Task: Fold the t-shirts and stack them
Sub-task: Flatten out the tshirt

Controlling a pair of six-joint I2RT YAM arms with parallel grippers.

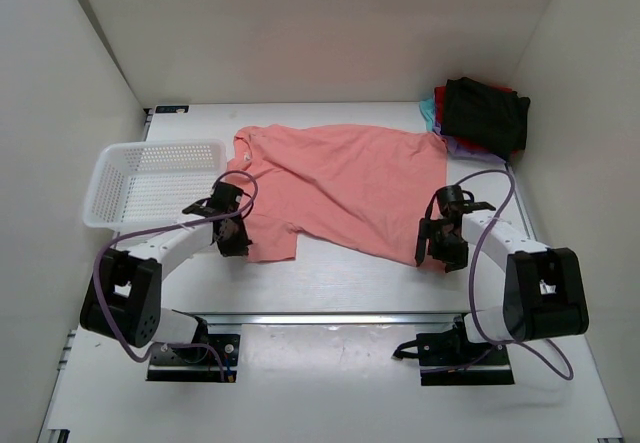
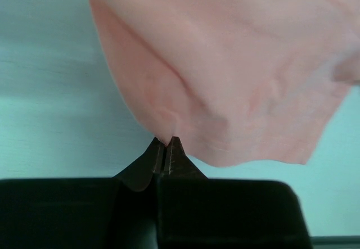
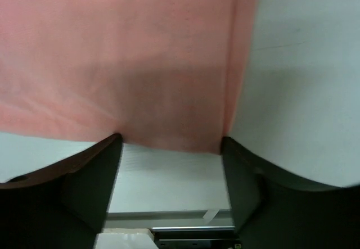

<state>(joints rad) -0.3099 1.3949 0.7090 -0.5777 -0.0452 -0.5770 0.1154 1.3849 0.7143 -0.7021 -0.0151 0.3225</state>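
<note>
A large salmon-pink t-shirt (image 1: 345, 183) lies spread flat in the middle of the table, its collar toward the left. My left gripper (image 1: 235, 238) sits at the shirt's near left sleeve edge. In the left wrist view the left gripper (image 2: 166, 143) is shut, pinching the salmon cloth (image 2: 236, 69) between its tips. My right gripper (image 1: 440, 248) is at the shirt's near right corner. In the right wrist view the right gripper (image 3: 169, 145) stands open, its fingers either side of the hem (image 3: 169, 91). A folded stack of t-shirts (image 1: 482, 113), black on top, rests at the back right.
A white mesh basket (image 1: 150, 178) stands at the left, close to my left arm. White walls close in the table on three sides. A metal rail (image 1: 330, 318) runs along the near edge between the arm bases.
</note>
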